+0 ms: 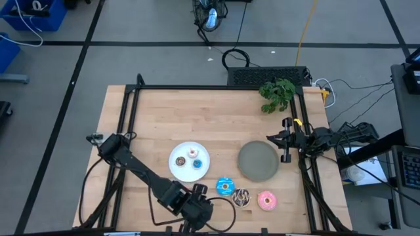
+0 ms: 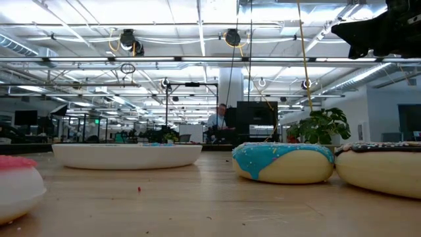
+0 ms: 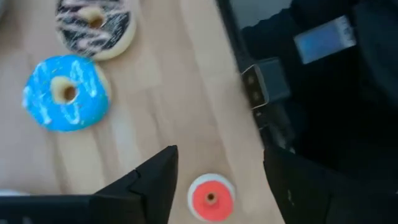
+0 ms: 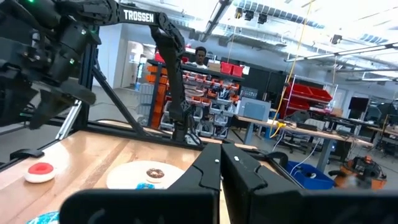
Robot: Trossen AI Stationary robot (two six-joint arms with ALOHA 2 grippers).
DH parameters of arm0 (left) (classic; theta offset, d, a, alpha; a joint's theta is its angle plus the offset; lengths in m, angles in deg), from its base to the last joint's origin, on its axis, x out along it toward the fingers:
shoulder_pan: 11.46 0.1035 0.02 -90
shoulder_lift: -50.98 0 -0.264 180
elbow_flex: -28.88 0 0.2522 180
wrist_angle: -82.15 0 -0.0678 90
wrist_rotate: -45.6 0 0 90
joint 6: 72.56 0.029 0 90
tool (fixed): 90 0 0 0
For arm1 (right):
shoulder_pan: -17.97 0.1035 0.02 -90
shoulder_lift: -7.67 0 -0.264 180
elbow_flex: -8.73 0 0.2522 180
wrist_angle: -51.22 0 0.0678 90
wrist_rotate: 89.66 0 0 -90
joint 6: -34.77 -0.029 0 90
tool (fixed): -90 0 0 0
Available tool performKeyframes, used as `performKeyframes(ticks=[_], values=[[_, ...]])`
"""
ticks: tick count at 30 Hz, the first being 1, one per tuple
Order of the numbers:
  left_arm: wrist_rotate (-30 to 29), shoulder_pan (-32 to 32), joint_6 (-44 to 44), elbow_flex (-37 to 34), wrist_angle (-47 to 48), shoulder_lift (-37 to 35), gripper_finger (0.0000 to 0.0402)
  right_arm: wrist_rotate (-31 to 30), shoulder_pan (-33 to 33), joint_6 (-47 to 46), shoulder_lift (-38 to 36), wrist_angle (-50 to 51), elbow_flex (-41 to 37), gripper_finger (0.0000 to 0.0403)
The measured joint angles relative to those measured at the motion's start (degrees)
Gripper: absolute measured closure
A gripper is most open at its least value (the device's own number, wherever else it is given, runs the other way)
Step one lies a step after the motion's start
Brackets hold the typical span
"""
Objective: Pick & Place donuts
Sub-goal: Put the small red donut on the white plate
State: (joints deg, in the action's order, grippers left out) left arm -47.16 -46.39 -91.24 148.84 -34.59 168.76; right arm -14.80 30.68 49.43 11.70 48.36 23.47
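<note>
My left gripper (image 3: 219, 155) is open and hovers over the small red donut (image 3: 211, 198), one finger on each side of it and clear of it. That donut lies flat on the wood by the table's near edge (image 4: 40, 171); in the high view the gripper (image 1: 199, 196) hides it. The large blue donut (image 1: 225, 186), the chocolate sprinkled one (image 1: 241, 197) and the pink one (image 1: 266, 200) lie in a row on the table. The small brown (image 1: 180, 161), white-pink (image 1: 193, 153) and blue (image 1: 197, 164) donuts sit on the white plate (image 1: 176, 152). My right gripper (image 4: 221, 163) is shut and waits at the right edge (image 1: 272, 139).
A grey plate (image 1: 258, 161) lies between the white plate and my right gripper. A green plant (image 1: 277, 94) stands at the far right corner. A black frame rail (image 3: 239, 68) runs along the near edge beside the red donut. Bare wood lies on the table's left and far parts.
</note>
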Motion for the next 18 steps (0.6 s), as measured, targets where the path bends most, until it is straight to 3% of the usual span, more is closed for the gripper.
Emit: performKeyframes(ticks=[10,18], values=[[0.41,-1.25,-1.68,-0.02,1.98,5.25,0.0091,0.17,0.0,-0.49,0.02,0.16,-0.01,0.0403],[1.82,-1.89,-2.19,-0.11,5.16,7.44,0.0084,0.2,0.0,-1.75,0.11,0.18,0.0,0.0403]])
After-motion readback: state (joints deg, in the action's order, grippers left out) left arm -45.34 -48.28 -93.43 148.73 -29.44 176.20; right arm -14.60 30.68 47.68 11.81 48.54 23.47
